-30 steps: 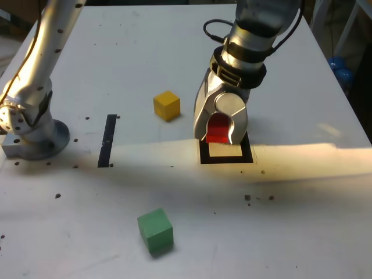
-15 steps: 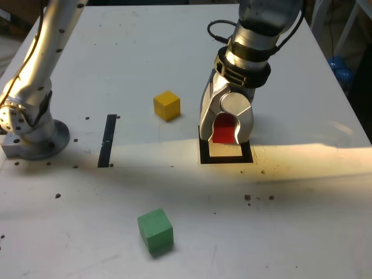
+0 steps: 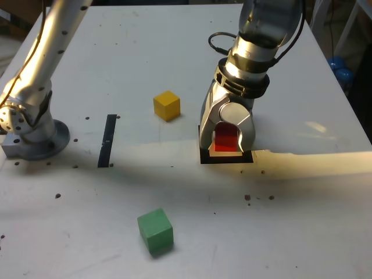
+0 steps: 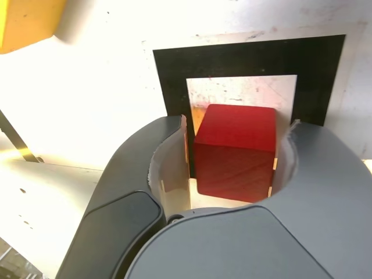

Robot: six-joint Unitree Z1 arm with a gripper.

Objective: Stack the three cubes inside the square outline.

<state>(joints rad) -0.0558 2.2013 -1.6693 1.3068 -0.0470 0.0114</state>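
My gripper (image 3: 226, 149) is letting go of the red cube (image 3: 225, 139), which sits inside the square outline (image 3: 206, 157) of black tape. In the wrist view the red cube (image 4: 235, 151) sits between the two grey jaws of the gripper (image 4: 238, 125), on the white centre of the outline (image 4: 244, 58). The yellow cube (image 3: 167, 105) rests on the table to the exterior view's left of the gripper, and a corner of this yellow cube (image 4: 29, 20) shows in the wrist view. The green cube (image 3: 155, 232) lies nearer the front edge.
A straight black tape strip (image 3: 108, 140) lies on the white table toward the exterior view's left. The arm's base (image 3: 35, 138) stands at the left edge. A bright band of light crosses the table just in front of the outline. Blue objects (image 3: 341, 70) sit off the table's right side.
The gripper has moved with the red cube a little toward the exterior view's right. The yellow and green cubes have not moved.
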